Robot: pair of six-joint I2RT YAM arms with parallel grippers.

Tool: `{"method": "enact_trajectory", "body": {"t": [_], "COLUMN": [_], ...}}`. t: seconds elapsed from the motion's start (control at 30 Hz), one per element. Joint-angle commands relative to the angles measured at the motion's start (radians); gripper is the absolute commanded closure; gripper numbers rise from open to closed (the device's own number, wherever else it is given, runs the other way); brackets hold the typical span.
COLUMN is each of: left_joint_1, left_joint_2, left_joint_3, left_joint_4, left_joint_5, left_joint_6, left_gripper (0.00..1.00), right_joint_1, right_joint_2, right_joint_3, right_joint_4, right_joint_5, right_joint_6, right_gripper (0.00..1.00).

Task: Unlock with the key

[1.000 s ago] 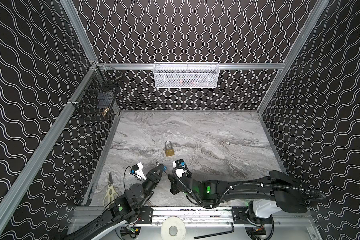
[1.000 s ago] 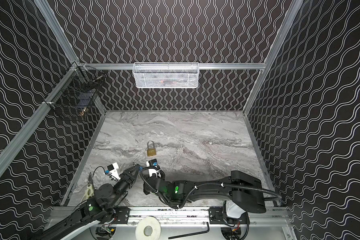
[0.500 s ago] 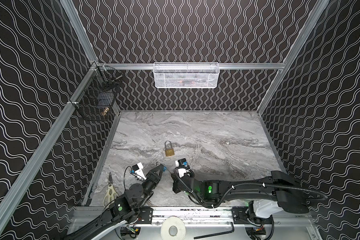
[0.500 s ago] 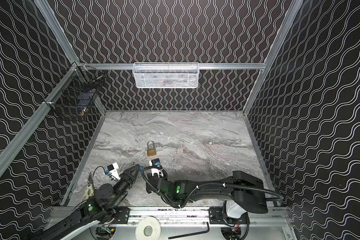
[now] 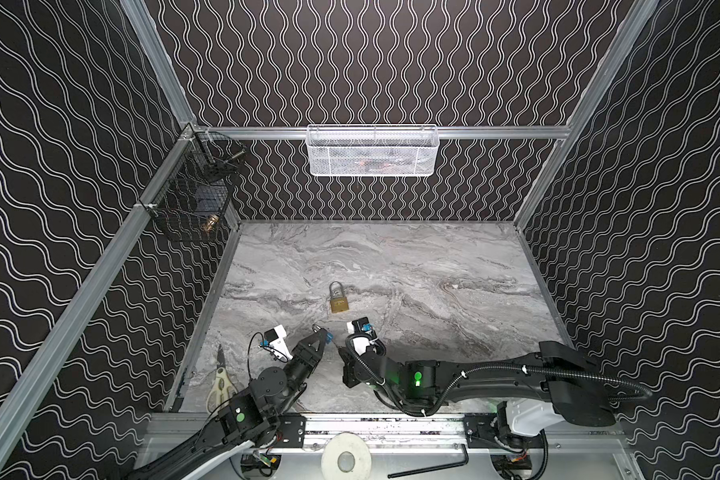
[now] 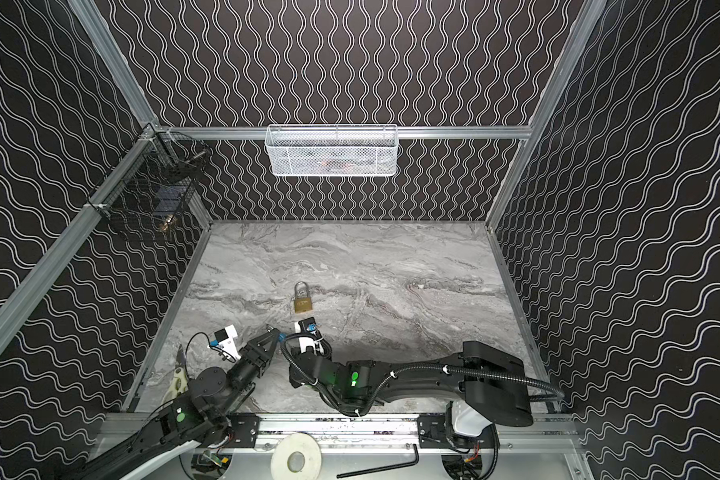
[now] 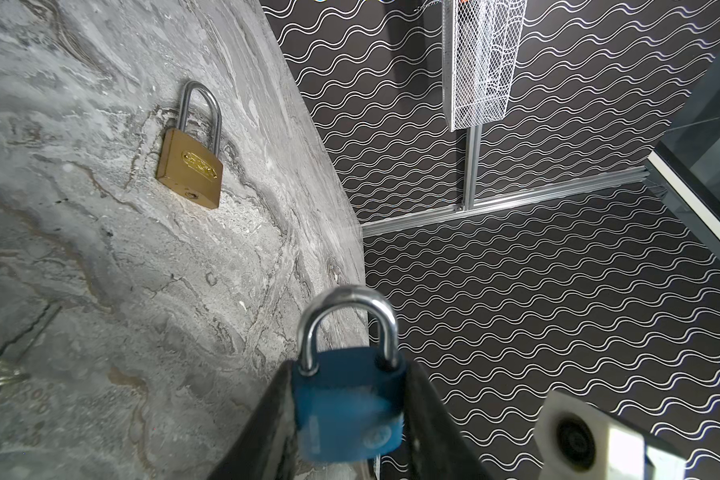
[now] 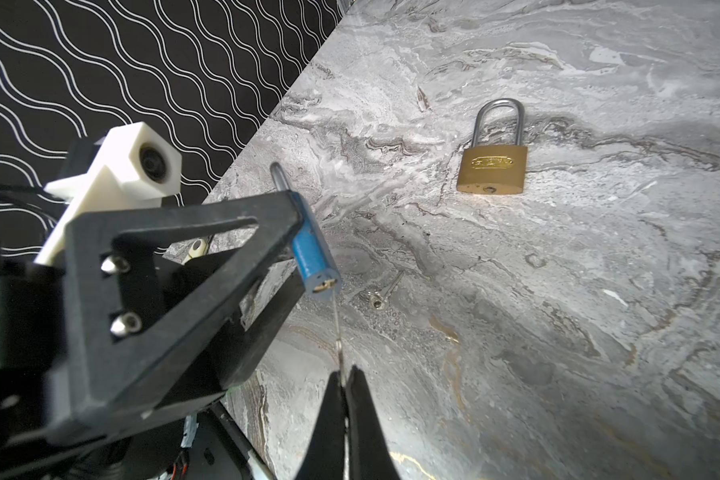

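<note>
A blue padlock (image 7: pixel 348 407) with a steel shackle is held off the table, my left gripper (image 7: pixel 348 374) shut on its body; it also shows in both top views (image 5: pixel 328 337) (image 6: pixel 282 335). In the right wrist view the blue padlock (image 8: pixel 310 253) shows its bottom face. My right gripper (image 8: pixel 344 374) is shut on a thin key (image 8: pixel 337 332) seen edge-on. The key's tip reaches the keyhole in that bottom face. How deep it sits I cannot tell.
A brass padlock (image 5: pixel 339 301) (image 8: pixel 492 166) lies flat mid-table, just beyond both grippers. A second key (image 8: pixel 381 294) lies on the marble below the blue lock. Scissors (image 5: pixel 221 382) rest at the near left edge. A white mesh basket (image 5: pixel 371 151) and a black wire basket (image 5: pixel 196 199) hang on the walls.
The right arm has shifted slightly beside the left gripper. The left arm holds still, and both grips are the same.
</note>
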Motion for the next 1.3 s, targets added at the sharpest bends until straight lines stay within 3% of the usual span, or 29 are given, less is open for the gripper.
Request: {"method": "enact_trajectory", "body": {"t": [0.0, 1.1, 1.27], "left_joint_1": [0.0, 0.0, 0.0], "left_joint_2": [-0.001, -0.003, -0.001], "left_joint_3": [0.012, -0.001, 0.01], "left_joint_4": [-0.016, -0.006, -0.005], "left_joint_5": [0.001, 0.011, 0.005], "left_joint_6": [0.013, 0.008, 0.015], "left_gripper": [1.0, 1.0, 1.0], "right_joint_1": [0.0, -0.008, -0.01], "right_joint_2": [0.003, 0.012, 0.028], "right_joint_3": [0.006, 0.03, 0.036], "right_joint_4": [0.028, 0.021, 0.042], "right_joint_5": [-0.002, 0.052, 0.015], "right_joint_6": [-0.004, -0.04, -0.037], "right_gripper": [1.0, 1.0, 1.0]}}
